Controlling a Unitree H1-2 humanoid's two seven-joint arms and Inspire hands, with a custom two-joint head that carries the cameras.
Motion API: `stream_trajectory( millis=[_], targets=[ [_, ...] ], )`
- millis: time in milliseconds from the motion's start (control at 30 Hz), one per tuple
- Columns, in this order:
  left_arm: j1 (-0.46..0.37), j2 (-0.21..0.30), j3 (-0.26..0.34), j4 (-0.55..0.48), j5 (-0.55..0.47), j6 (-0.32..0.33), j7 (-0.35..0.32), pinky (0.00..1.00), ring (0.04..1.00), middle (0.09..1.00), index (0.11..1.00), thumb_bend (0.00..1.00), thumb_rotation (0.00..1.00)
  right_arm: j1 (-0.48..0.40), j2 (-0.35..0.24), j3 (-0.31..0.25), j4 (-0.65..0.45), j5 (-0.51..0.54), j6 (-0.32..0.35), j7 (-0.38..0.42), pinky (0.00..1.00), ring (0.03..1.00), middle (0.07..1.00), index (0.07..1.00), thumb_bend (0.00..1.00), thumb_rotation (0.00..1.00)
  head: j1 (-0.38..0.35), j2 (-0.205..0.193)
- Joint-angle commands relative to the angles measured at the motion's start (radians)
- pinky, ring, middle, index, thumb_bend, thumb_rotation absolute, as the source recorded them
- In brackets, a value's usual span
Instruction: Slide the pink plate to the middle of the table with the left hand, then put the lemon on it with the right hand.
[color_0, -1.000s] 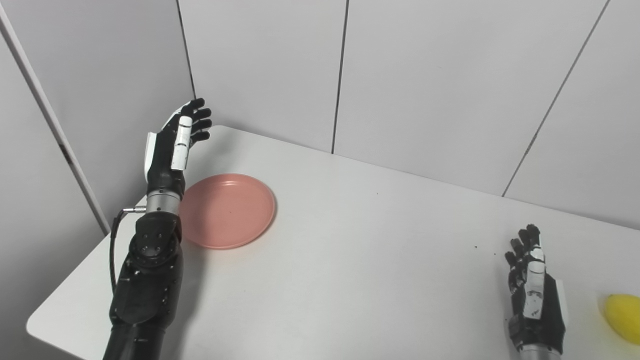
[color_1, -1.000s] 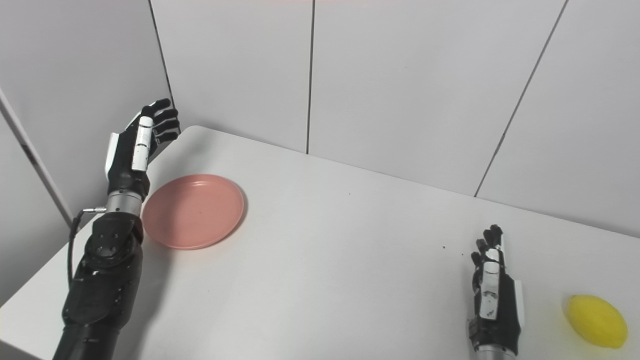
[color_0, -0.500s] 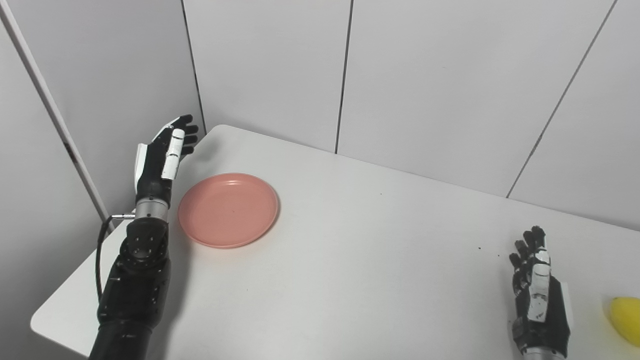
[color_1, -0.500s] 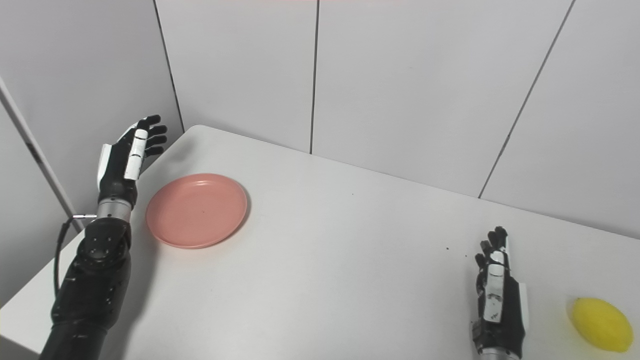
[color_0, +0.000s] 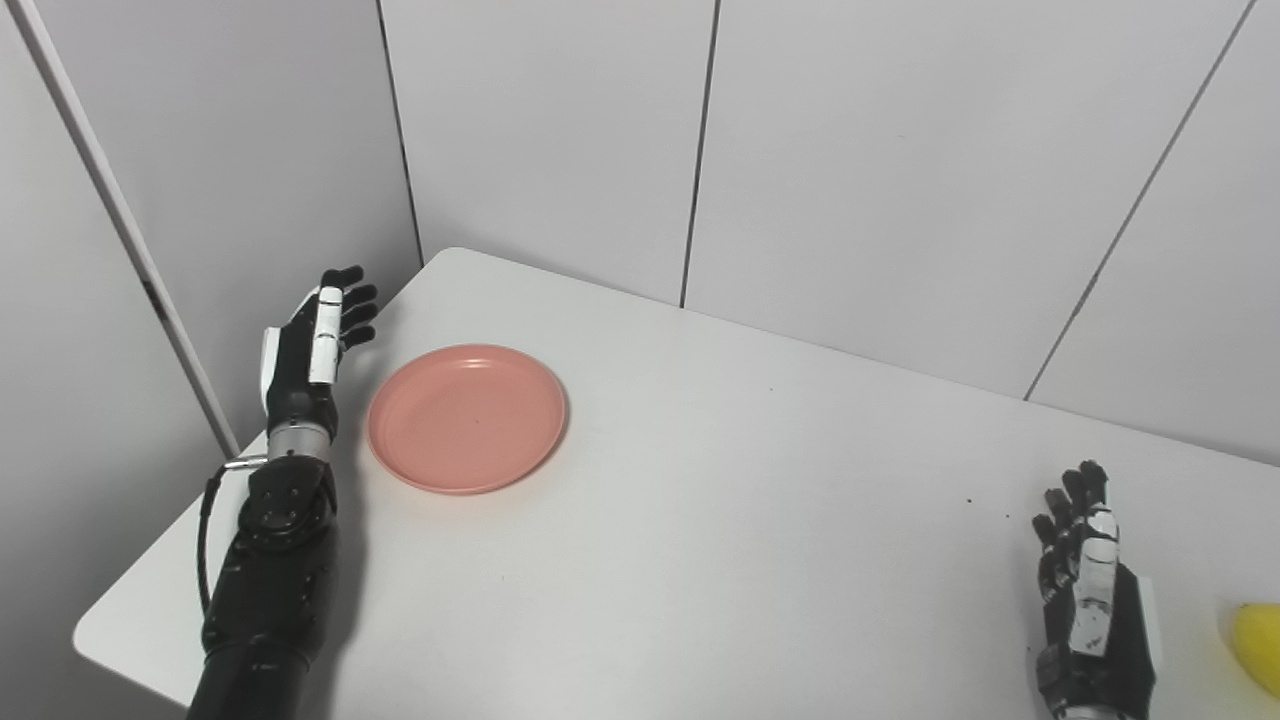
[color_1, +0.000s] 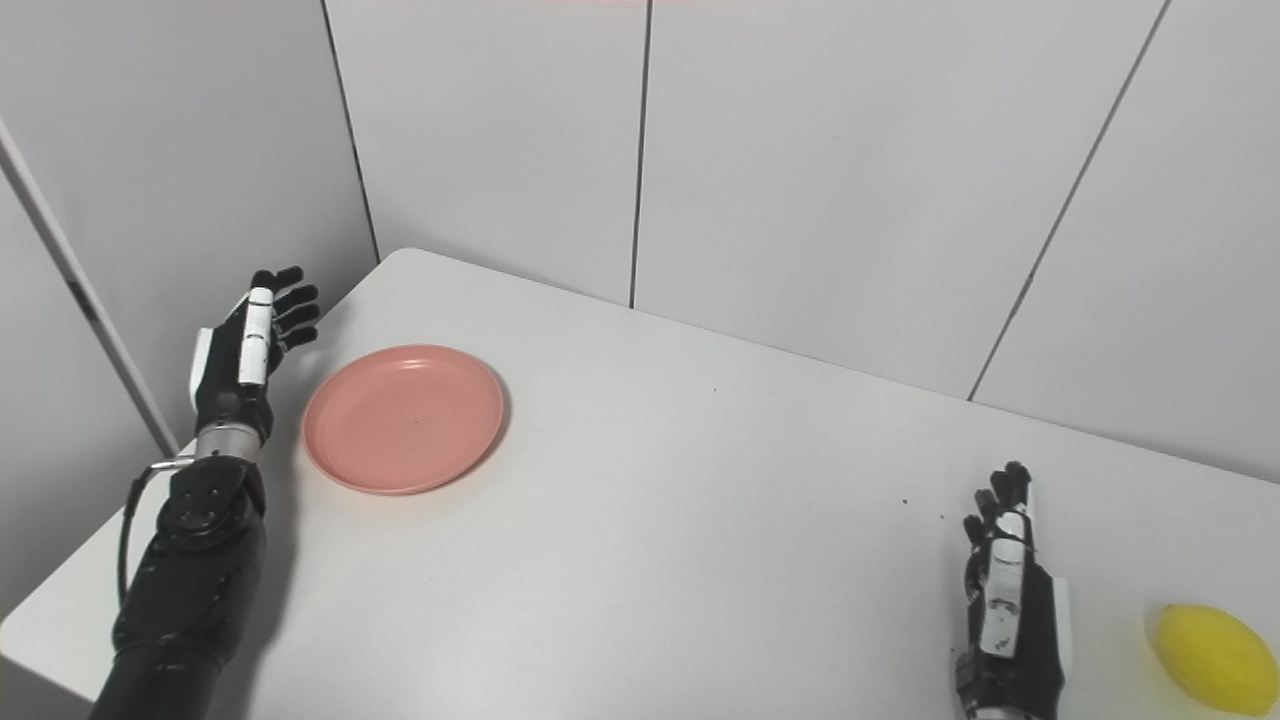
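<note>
The pink plate (color_0: 466, 417) lies flat on the white table (color_0: 700, 520) near its far left corner. My left hand (color_0: 312, 345) is open and empty, held upright just left of the plate, apart from it, at the table's left edge. The yellow lemon (color_1: 1217, 658) lies at the near right of the table. My right hand (color_1: 1005, 610) is open and empty, low over the table a short way left of the lemon, not touching it.
Grey wall panels (color_0: 860, 170) stand close behind the table and along its left side. The table's left edge runs just beside my left forearm (color_0: 270, 570). A few dark specks (color_1: 905, 502) lie on the table near my right hand.
My left hand has dropped and moved outward, from above the plate's far left side to beside its left rim. The camera has shifted a little. Plate, lemon and right hand stay put.
</note>
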Motion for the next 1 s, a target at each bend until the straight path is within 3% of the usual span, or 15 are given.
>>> stream_trajectory(
  millis=[0,333,500,633,800,967],
  targets=[
    [-0.041,0.029,-0.001,0.009,-0.010,-0.065,-0.007,0.74,0.762,0.762,0.745,0.55,1.00,-0.010,0.005,-0.006,-0.030,0.007,-0.036,-0.001,1.00,1.000,1.000,1.000,0.66,1.00,0.001,0.000],
    [-0.061,0.027,-0.019,0.135,-0.084,-0.141,-0.074,0.74,0.755,0.751,0.730,0.55,1.00,-0.007,0.007,-0.008,-0.038,0.013,-0.027,0.001,1.00,1.000,1.000,1.000,0.65,1.00,0.001,0.003],
    [-0.071,0.021,-0.033,0.156,-0.107,-0.128,-0.111,0.73,0.752,0.762,0.754,0.58,1.00,-0.008,0.011,-0.010,-0.038,0.012,-0.027,-0.003,1.00,1.000,1.000,1.000,0.65,1.00,-0.001,0.004],
    [-0.074,0.016,-0.049,0.160,-0.117,-0.119,-0.136,0.78,0.779,0.778,0.767,0.62,1.00,-0.009,0.014,-0.012,-0.036,0.006,-0.030,-0.009,1.00,1.000,1.000,1.000,0.65,1.00,-0.008,-0.001],
    [-0.080,0.008,-0.063,0.169,-0.134,-0.123,-0.163,0.78,0.794,0.794,0.778,0.55,1.00,-0.010,0.015,-0.010,-0.043,0.005,-0.026,-0.012,1.00,1.000,1.000,1.000,0.65,1.00,-0.016,-0.004],
    [-0.079,0.007,-0.082,0.163,-0.145,-0.108,-0.192,0.79,0.794,0.788,0.769,0.56,1.00,-0.010,0.014,-0.009,-0.048,0.007,-0.025,-0.014,1.00,1.000,1.000,1.000,0.66,1.00,-0.022,-0.003]
  ],
)
